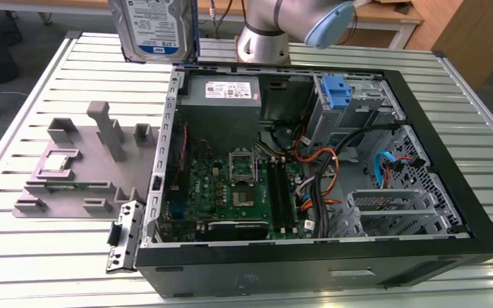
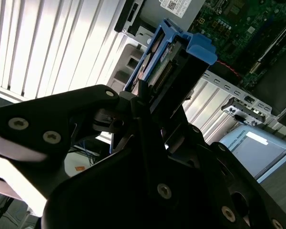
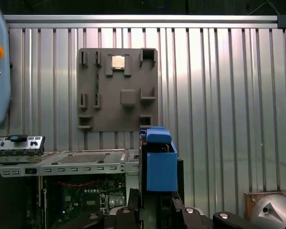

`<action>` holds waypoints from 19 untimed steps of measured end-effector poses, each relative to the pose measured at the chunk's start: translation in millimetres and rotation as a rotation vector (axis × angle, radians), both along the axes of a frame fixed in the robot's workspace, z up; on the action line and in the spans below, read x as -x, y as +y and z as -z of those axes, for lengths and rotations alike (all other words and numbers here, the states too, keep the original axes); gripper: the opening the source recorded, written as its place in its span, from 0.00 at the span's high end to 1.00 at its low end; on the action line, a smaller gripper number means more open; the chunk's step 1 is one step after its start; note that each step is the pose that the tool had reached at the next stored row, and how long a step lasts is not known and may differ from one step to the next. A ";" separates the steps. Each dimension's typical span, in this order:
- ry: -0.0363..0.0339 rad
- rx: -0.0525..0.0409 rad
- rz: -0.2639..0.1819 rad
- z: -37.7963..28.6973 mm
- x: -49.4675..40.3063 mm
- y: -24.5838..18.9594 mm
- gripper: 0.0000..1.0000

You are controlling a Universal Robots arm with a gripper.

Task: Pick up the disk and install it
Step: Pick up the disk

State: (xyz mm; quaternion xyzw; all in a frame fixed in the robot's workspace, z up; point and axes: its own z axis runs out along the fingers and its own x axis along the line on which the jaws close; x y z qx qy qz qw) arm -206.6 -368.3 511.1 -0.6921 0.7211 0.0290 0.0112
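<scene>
The disk (image 1: 155, 27), a silver hard drive with a white-and-blue label in a blue carrier, hangs upright in the air at the top of the exterior view, above the far left corner of the open computer case (image 1: 452, 192). In the second wrist view my gripper (image 2: 152, 102) is shut on the disk (image 2: 168, 59), whose blue carrier and connector edge stick out past the dark fingers. The first wrist view shows the carrier end of the disk (image 3: 159, 162) rising from my gripper (image 3: 157, 205) over the slatted table.
The case lies open on the slatted metal table (image 1: 41, 256), with the motherboard (image 1: 229, 186), an upright blue latch (image 1: 336, 93) and a metal drive cage (image 1: 392, 205) inside. A grey fixture plate (image 1: 75, 186) holding a small silver chip (image 1: 56, 162) lies to the exterior view's left.
</scene>
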 end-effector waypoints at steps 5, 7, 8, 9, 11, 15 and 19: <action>0.0001 0.0001 0.000 0.3 -8.4 0.0 0.65; 0.0001 0.0001 0.000 0.6 -13.1 0.0 0.65; 0.0002 0.0001 0.000 0.7 -15.7 0.0 0.65; 0.0002 0.0001 0.000 0.8 -18.3 0.0 0.65; 0.0001 0.0000 0.000 1.1 -24.4 0.0 0.65; 0.0004 0.0002 0.000 1.5 -38.5 0.0 0.65; 0.0005 0.0000 0.000 1.9 -51.7 0.0 0.65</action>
